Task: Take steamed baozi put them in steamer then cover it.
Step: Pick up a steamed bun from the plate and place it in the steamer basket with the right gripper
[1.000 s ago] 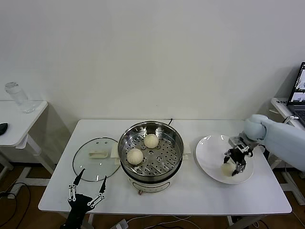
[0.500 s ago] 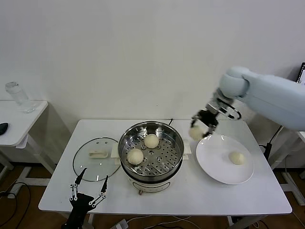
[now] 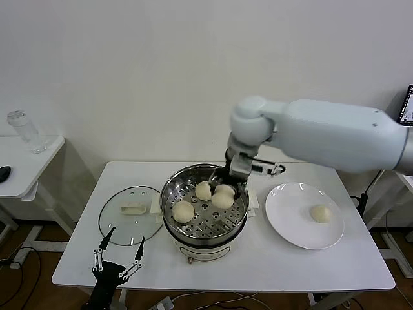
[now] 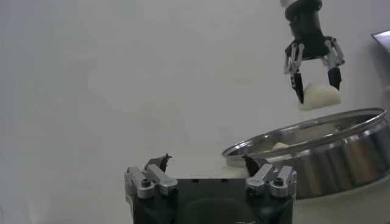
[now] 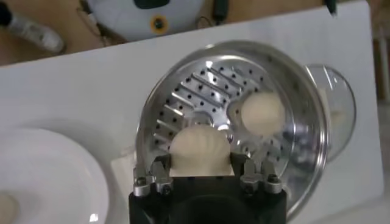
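The steamer (image 3: 204, 227) stands mid-table with two baozi on its perforated tray (image 3: 204, 190) (image 3: 183, 211). My right gripper (image 3: 227, 191) is shut on a third baozi (image 3: 223, 196) and holds it just above the tray's right part; it shows between the fingers in the right wrist view (image 5: 199, 149). A fourth baozi (image 3: 320, 214) lies on the white plate (image 3: 290, 219). The glass cover (image 3: 130, 214) lies flat on the table left of the steamer. My left gripper (image 3: 119, 258) is open and empty at the table's front left.
A laptop (image 3: 406, 116) stands at the far right edge. A side table (image 3: 29, 165) with a clear jar (image 3: 22, 131) stands at the left. Cables (image 3: 268, 170) lie on the floor in front of the table.
My right gripper lifted one baozi off the plate and carried it leftward from above the plate's edge to over the steamer. The left arm has not moved.
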Action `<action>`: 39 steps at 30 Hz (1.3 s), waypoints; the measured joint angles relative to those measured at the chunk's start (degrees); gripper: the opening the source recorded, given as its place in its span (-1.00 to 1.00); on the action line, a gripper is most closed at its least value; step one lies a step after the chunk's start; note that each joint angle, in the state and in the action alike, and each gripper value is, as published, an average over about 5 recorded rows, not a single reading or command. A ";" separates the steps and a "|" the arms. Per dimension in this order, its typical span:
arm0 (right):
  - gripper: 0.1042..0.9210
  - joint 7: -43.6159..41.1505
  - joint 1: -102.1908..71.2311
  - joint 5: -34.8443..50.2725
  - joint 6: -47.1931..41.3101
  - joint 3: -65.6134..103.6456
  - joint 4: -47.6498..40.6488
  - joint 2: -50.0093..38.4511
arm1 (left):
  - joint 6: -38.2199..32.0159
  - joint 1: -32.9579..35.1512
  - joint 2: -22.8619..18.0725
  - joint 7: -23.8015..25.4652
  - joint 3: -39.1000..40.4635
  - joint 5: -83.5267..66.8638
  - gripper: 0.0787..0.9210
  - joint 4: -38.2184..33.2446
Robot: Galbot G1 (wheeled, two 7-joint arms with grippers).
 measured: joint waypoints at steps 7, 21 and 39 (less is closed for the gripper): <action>0.39 0.69 -3.67 -4.83 3.17 0.29 -0.27 2.86 | -0.25 0.02 0.00 -0.08 0.03 -0.02 0.77 0.08; 0.39 1.01 -7.27 -10.54 7.66 1.00 0.33 4.68 | -0.75 0.09 0.22 -0.11 -0.12 -0.05 0.77 0.33; 0.75 1.46 -7.80 -12.55 8.78 1.44 1.83 3.53 | -0.99 -0.31 0.24 -0.10 -0.09 -0.09 0.77 0.69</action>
